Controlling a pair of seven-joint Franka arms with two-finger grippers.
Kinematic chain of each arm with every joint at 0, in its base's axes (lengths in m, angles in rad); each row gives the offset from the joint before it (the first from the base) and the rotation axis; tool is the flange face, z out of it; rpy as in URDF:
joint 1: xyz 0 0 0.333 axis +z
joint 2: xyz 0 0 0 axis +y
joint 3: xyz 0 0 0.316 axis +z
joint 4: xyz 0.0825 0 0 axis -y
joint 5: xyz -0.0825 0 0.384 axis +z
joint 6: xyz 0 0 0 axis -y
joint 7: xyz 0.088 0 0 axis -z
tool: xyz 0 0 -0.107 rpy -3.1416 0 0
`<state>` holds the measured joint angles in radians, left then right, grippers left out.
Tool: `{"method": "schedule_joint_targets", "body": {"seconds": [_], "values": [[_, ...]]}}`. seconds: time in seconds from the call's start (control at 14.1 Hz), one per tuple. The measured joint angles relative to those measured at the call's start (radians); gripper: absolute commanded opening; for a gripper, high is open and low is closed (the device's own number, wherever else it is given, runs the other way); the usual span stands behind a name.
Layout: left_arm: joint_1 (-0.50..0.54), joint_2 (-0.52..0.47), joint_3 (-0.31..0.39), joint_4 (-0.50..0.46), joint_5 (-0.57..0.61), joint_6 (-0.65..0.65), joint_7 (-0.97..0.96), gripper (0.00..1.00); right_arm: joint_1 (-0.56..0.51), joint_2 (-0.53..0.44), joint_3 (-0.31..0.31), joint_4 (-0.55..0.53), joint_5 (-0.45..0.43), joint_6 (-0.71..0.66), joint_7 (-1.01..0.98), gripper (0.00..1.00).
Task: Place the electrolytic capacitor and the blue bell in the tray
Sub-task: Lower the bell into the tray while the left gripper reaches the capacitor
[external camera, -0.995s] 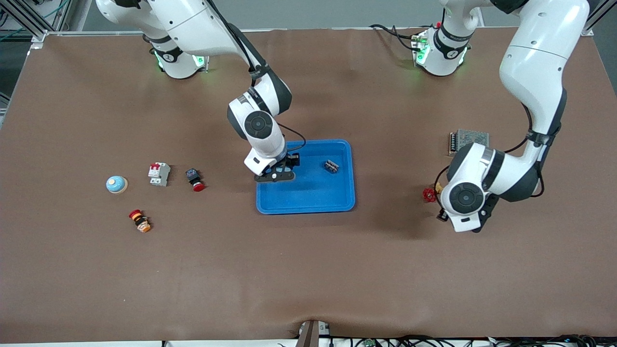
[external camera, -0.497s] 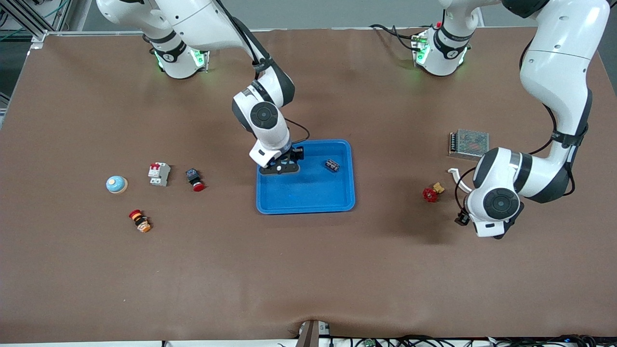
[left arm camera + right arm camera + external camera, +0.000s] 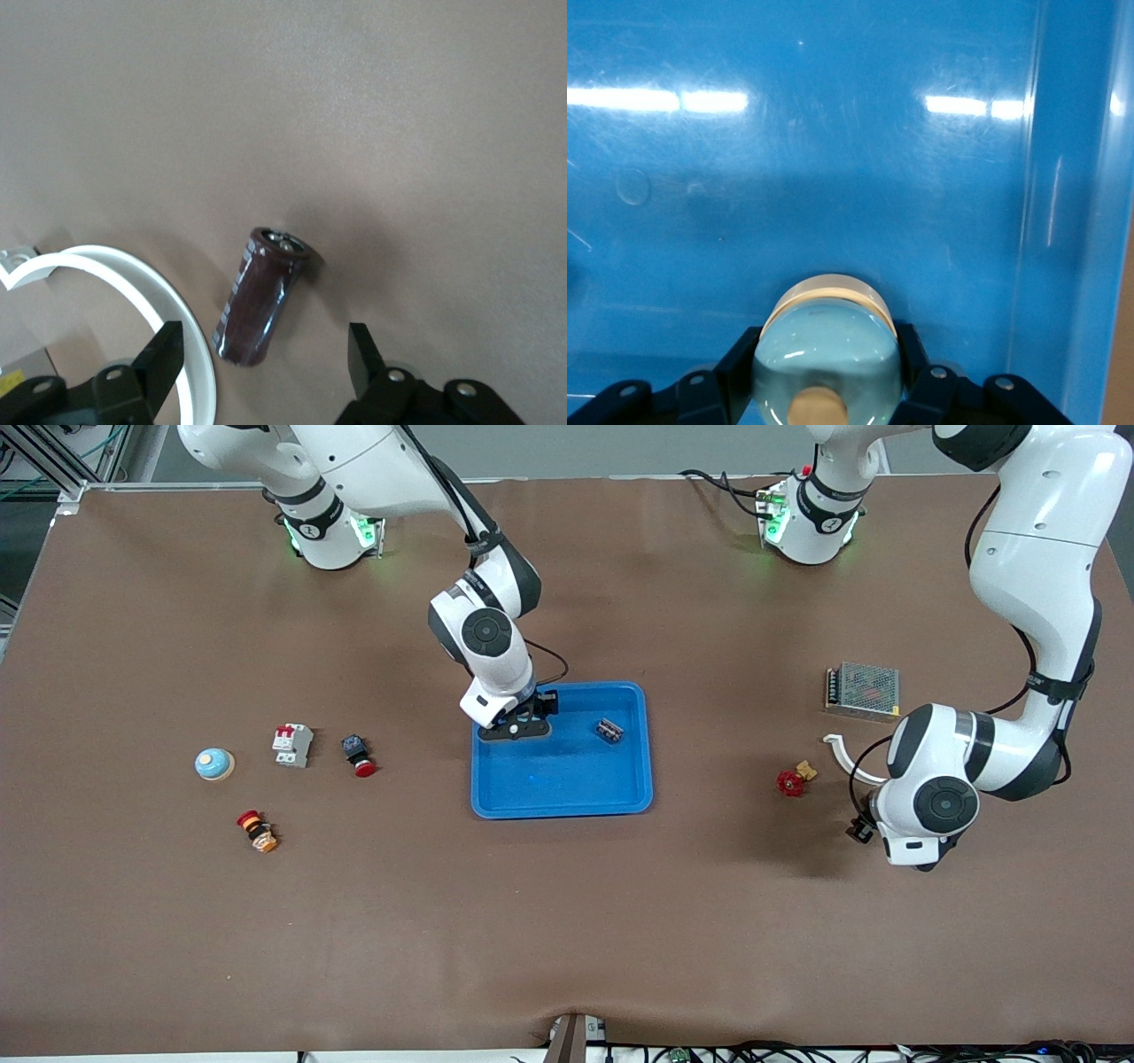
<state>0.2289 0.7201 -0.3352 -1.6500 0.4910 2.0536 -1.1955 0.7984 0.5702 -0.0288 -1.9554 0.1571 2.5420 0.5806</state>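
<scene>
My right gripper [image 3: 516, 723] hangs over the bright-blue tray [image 3: 567, 784], at its corner toward the right arm's base. It is shut on a light-blue bell [image 3: 827, 350] with a beige button and a cream base, low over the tray floor [image 3: 833, 159]. My left gripper [image 3: 858, 831] is open over a dark brown electrolytic capacitor [image 3: 261, 297] that lies on its side on the brown table, between the spread fingers [image 3: 168, 345]. The front view hides this capacitor under the left arm.
A second blue bell [image 3: 213, 763], a white breaker [image 3: 291, 744], a red push button [image 3: 358, 755] and an orange-red button [image 3: 257, 830] lie toward the right arm's end. A small dark part [image 3: 608, 730] lies in the tray. A white curved strip [image 3: 168, 301], a red valve [image 3: 790, 781] and a metal box [image 3: 862, 686] lie near the left gripper.
The left arm has swung toward its own end of the table, away from the red valve, to over the capacitor. The right gripper with the bell has shifted slightly toward the tray's corner.
</scene>
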Motion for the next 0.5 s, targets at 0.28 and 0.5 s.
{"method": "schedule_joint_targets", "body": {"seconds": [0.28,0.5], "values": [[0.005,0.007,-0.001,0.0,0.0,0.007,0.034,0.66,0.005,-0.002,0.0,0.0,0.0,0.0,0.0,1.0],[0.017,0.009,-0.001,0.0,0.0,0.008,0.07,0.55,0.011,-0.062,-0.001,0.009,0.0,-0.076,0.0,1.0]]}}
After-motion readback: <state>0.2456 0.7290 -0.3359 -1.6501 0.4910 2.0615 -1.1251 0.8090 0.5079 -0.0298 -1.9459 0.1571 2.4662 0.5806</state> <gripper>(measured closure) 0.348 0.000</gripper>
